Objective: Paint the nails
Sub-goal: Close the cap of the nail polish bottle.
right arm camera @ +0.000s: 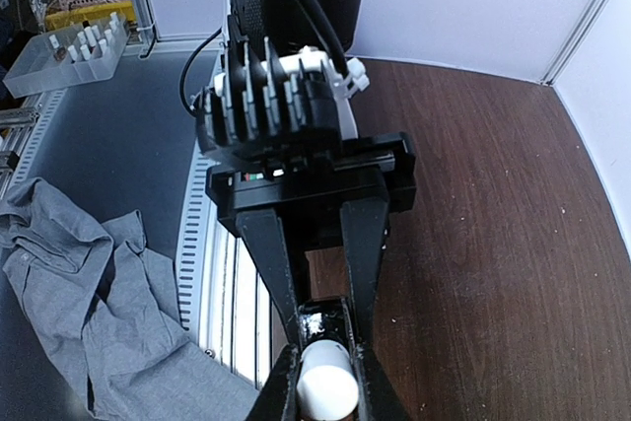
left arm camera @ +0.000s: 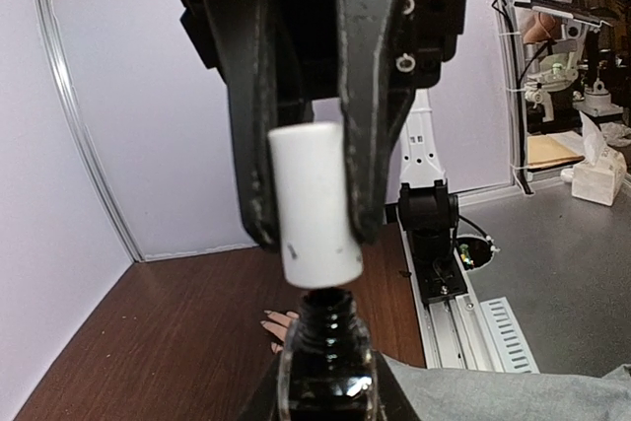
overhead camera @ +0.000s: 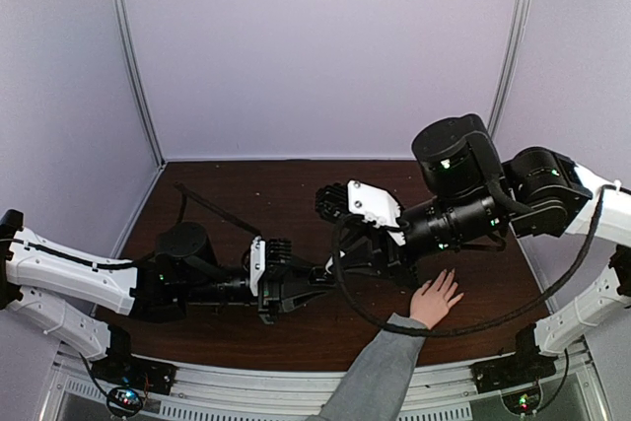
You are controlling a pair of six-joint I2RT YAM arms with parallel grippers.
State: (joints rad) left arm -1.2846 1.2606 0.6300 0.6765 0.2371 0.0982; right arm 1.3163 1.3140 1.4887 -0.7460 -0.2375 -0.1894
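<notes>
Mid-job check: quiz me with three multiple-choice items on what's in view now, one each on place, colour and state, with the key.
1. Where does the hand lie?
A. far left corner
B. on the table, near edge, right of centre
C. on top of an arm

2. What colour is the cap?
A. white
B. red
C. black

3. The right gripper is:
A. open and empty
B. shut on the cap
C. shut on a sleeve

Key:
1 B, the top view shows the hand flat on the wood there.
2 A, the cap is white above the dark bottle.
3 B, both fingers press the cap's sides.
</notes>
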